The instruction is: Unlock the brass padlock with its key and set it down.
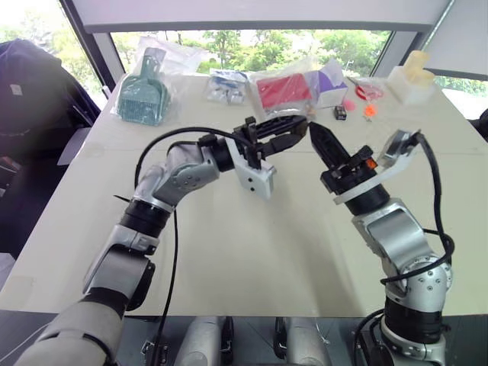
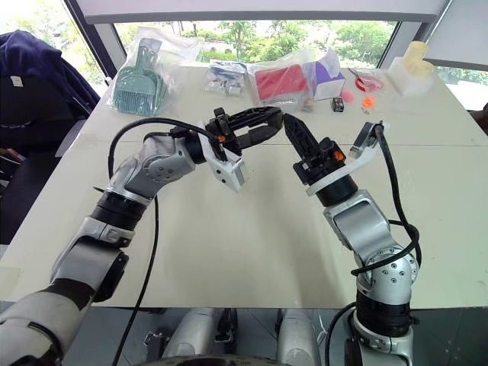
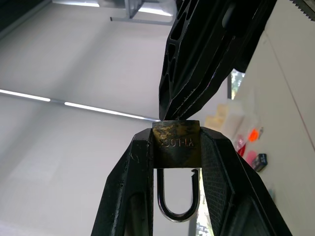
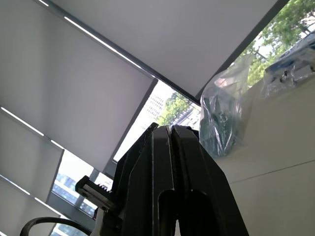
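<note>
In the upper middle of the head views, above the tabletop (image 1: 229,252), the left hand (image 1: 293,130) pinches the brass padlock (image 3: 175,145) between its fingers, shackle (image 3: 177,196) hanging toward the wrist. The right hand (image 1: 316,137), pressed together, meets the lock's body tip-first; the key cannot be made out. One shackle leg looks free, so unlocking seems done or nearly; setting down remains.

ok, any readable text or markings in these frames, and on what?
One stamped marking, on the body of the brass padlock held in the left gripper: it seems to read "YT-LOCK" seen upside down, but it is worn, so not certain.
Labels on the bagged items at the table's far edge: too small to read.
</note>
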`<state>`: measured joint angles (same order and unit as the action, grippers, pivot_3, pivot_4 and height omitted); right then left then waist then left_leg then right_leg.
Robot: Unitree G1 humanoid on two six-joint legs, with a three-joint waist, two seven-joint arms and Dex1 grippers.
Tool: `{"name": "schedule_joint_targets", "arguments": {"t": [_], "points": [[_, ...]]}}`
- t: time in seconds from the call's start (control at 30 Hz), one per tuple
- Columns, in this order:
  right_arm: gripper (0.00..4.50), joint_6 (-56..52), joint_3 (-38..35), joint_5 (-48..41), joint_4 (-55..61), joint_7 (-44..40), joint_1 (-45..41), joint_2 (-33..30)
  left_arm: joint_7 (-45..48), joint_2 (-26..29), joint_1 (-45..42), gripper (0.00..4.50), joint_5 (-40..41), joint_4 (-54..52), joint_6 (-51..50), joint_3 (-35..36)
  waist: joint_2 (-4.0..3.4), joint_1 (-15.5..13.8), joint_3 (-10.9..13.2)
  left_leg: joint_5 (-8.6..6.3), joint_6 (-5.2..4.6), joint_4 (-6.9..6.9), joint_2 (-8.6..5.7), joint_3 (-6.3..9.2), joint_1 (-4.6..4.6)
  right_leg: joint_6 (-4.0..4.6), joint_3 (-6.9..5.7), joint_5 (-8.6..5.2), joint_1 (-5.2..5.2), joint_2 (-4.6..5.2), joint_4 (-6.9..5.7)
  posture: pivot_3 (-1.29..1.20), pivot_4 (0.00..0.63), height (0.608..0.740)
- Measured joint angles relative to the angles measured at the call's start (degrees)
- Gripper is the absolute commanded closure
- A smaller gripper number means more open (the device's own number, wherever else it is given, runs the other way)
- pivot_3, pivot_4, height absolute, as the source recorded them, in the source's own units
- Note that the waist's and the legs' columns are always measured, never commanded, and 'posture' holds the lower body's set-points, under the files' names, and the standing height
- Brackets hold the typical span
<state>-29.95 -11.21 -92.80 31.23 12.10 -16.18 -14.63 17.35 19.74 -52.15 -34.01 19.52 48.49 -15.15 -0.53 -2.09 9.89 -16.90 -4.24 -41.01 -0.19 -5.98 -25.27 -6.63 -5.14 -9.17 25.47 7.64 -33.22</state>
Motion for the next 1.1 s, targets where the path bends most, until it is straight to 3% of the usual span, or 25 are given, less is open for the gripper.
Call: {"name": "schedule_joint_targets", "arguments": {"t": [0.07,0.13,0.3,0.57,1.03,1.1], "points": [[4.45,-0.1,0.0,0.7,0.0,-0.1,0.0,-0.7,0.8,-0.1,0.0,3.76,1.5,0.7,-0.3,-0.5,0.0,0.0,0.0,0.0,0.0,0.0,0.0,-0.01,0.0,0.0,0.0,0.0,0.0,0.0,0.0,0.0,0.15,0.735],[3.93,-0.6,0.2,3.5,-0.1,-1.6,0.2,-3.3,4.7,-0.4,-0.2,3.76,6.1,1.6,-2.1,-1.7,0.0,-0.1,0.0,0.0,0.0,-0.01,0.0,-0.03,0.0,0.01,0.0,-0.01,0.0,0.01,0.0,0.0,0.15,0.735],[1.65,-3.8,-0.1,10.7,-1.0,-6.6,0.7,-12.9,15.1,-0.7,-0.9,3.76,16.7,3.5,-6.9,-3.6,0.0,0.1,0.0,0.0,0.0,0.0,0.01,-0.04,0.0,0.03,0.0,-0.02,0.02,0.01,0.01,0.0,0.15,0.735],[1.65,-7.1,-1.0,17.7,-3.4,-16.7,1.8,-20.0,19.8,-0.1,-1.7,3.76,19.7,5.1,-7.9,-3.9,0.0,-0.1,0.0,0.0,-0.01,-0.02,0.01,-0.03,-0.01,0.0,0.0,-0.01,0.01,0.01,0.02,0.0,0.15,0.735],[1.65,-9.1,-0.8,19.4,-4.7,-22.9,1.4,-18.0,21.6,-0.6,0.5,3.76,21.1,1.8,-6.5,-4.8,0.0,-0.1,0.0,-0.01,-0.01,-0.02,0.01,-0.01,-0.01,0.01,0.0,-0.01,0.01,0.03,0.02,0.0,0.15,0.735],[2.2,-9.5,-0.8,19.5,-4.8,-23.1,1.4,-17.8,21.7,-0.7,0.5,3.76,21.3,1.6,-6.5,-4.9,0.0,-0.1,0.0,-0.01,-0.01,-0.02,0.01,-0.01,-0.01,0.01,0.0,-0.01,0.01,0.03,0.02,0.0,0.15,0.735]]}}
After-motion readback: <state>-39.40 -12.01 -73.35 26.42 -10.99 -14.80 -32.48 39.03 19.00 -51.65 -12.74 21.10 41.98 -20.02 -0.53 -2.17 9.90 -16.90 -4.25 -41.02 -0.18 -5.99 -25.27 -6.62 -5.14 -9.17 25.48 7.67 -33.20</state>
